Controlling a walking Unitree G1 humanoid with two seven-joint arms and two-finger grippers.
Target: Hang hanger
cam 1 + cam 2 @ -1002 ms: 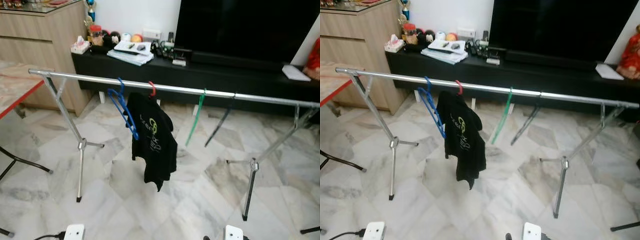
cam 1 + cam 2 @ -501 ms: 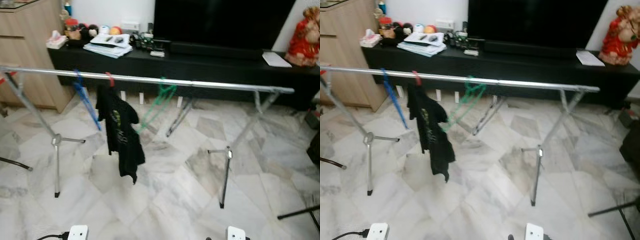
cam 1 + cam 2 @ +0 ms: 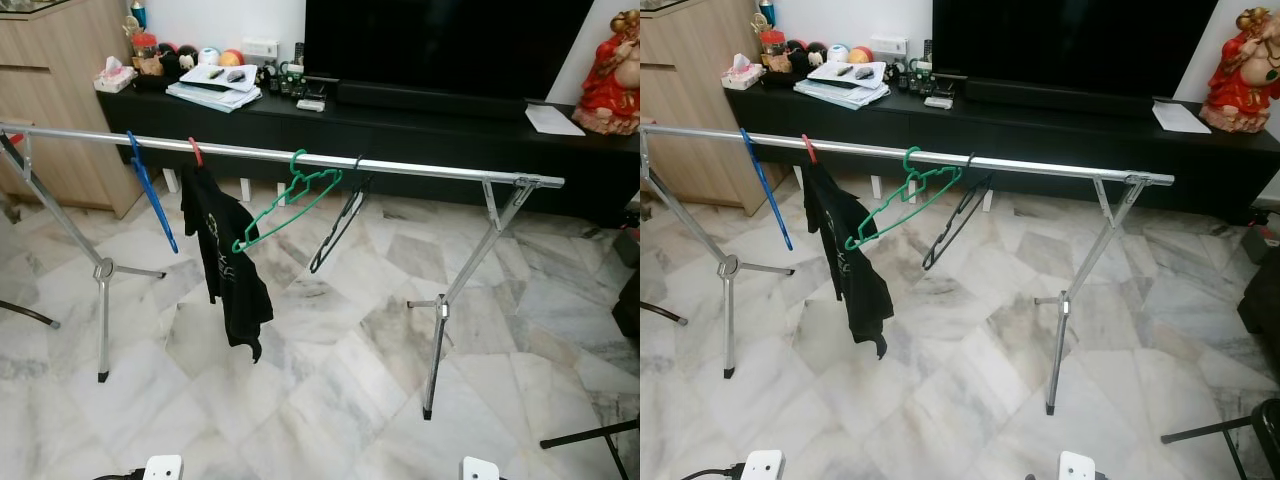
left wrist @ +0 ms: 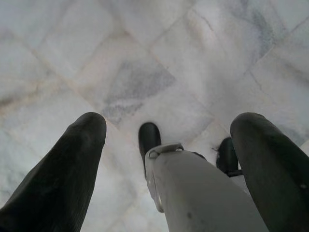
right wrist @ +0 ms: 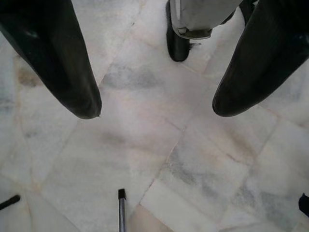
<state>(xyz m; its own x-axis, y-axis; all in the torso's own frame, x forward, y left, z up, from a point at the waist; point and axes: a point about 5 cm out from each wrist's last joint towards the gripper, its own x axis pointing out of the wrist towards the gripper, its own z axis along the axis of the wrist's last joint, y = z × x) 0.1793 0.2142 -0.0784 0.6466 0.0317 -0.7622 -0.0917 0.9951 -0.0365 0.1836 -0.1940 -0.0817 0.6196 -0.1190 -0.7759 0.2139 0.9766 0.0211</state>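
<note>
Where marble floor (image 3: 330, 400) spreads — rail (image 3: 300, 157) fronts black console (image 3: 420, 130).

No legible text, labels or numbers anywhere.

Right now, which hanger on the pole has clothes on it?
The red hanger, second from the robot's left on the rail, carries the black T-shirt. The blue hanger, green hanger and black hanger hang bare.

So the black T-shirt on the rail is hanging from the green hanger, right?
No. The black T-shirt hangs from a red hanger; the green hanger hangs bare beside it on the rail. The left eye view shows this.
</note>
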